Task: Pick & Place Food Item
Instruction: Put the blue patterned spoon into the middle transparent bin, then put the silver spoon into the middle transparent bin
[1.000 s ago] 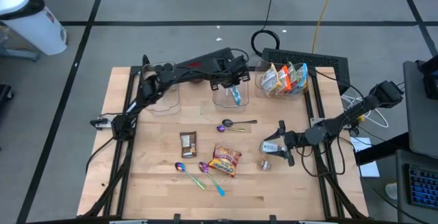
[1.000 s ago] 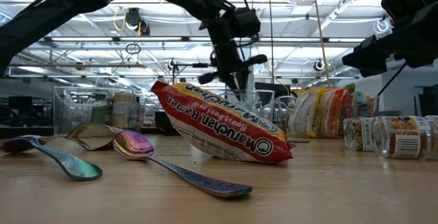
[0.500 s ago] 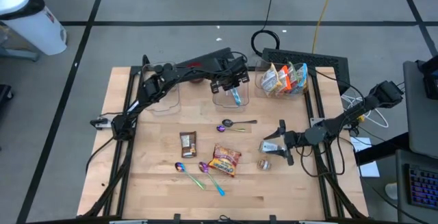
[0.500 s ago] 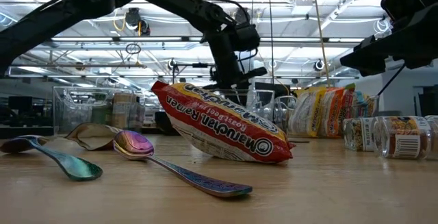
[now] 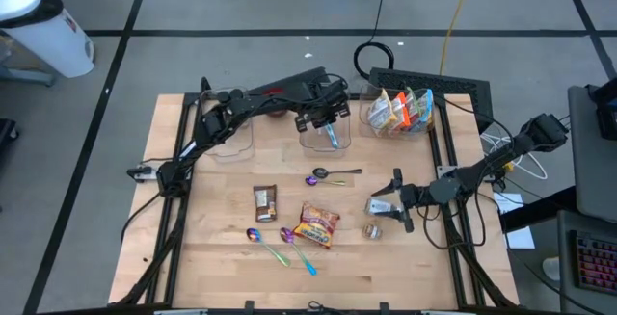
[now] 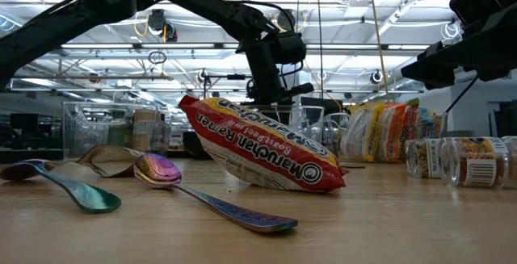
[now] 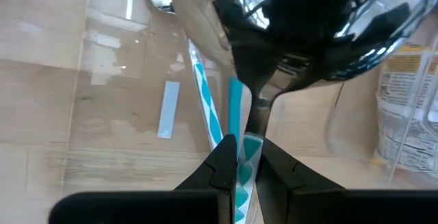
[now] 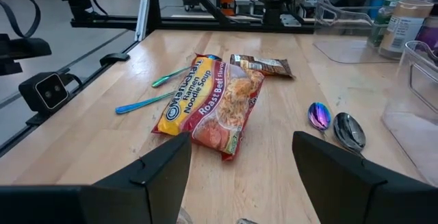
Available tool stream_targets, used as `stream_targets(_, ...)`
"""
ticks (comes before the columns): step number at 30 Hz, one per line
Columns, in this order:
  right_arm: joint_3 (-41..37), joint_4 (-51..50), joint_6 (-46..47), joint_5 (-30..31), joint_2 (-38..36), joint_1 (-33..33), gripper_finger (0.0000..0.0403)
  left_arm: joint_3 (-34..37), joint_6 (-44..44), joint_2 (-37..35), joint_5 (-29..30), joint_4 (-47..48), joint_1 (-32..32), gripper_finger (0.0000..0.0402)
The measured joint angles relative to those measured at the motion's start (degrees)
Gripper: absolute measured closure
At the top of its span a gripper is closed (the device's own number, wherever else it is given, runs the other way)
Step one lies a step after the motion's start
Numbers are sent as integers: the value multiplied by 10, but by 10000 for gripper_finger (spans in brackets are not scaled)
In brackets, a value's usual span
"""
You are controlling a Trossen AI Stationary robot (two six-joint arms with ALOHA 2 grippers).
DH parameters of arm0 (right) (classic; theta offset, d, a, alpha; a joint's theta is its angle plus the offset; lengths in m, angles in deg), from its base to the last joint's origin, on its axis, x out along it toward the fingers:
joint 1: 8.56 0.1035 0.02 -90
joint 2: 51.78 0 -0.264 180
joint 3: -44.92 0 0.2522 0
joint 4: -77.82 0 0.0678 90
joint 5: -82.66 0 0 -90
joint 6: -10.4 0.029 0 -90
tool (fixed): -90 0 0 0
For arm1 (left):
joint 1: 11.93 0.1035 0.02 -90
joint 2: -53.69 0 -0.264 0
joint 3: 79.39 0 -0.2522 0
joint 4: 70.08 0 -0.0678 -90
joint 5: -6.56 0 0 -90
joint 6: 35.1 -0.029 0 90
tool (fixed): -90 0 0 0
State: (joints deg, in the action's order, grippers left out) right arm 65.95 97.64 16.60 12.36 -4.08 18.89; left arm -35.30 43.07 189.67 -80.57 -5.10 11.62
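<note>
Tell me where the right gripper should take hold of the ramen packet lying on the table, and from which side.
Probably from above, across the short width near the middle of the ramen packet. It lies flat on the table, tilted, so its long edges give the open right gripper two opposed sides. Turn the fingers to the packet's angle; the spoon lies close on its left.

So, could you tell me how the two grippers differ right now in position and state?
The left gripper reaches over the clear middle bin at the table's far edge, while the right gripper hovers higher near the right side, beside the small jar. The left is shut on the teal-handled utensil; the right is open and holds nothing. Both are dark two-finger grippers.
</note>
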Motion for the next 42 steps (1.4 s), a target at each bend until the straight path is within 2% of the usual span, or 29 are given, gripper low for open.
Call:
stream_targets(8, 0, 0, 1, 0, 0, 0, 156, 0, -13, 0, 2, -11, 0, 365)
stream_targets(21, 0, -6, 2, 0, 0, 0, 156, 0, -37, -1, 17, -18, 0, 283)
stream_targets(29, 0, -8, -4, 0, 0, 0, 156, 0, -93, -23, -22, -21, 2, 273)
stream_targets(36, 0, 13, -24, 29, 0, -5, 156, 0, -214, -107, -23, -51, -2, 273)
stream_targets(39, 0, 21, -39, 28, 0, -13, 156, 0, -322, -152, -11, -80, -27, 273)
stream_targets(42, 0, 26, -57, 28, 0, -19, 156, -1, -471, -192, -12, -100, -82, 273)
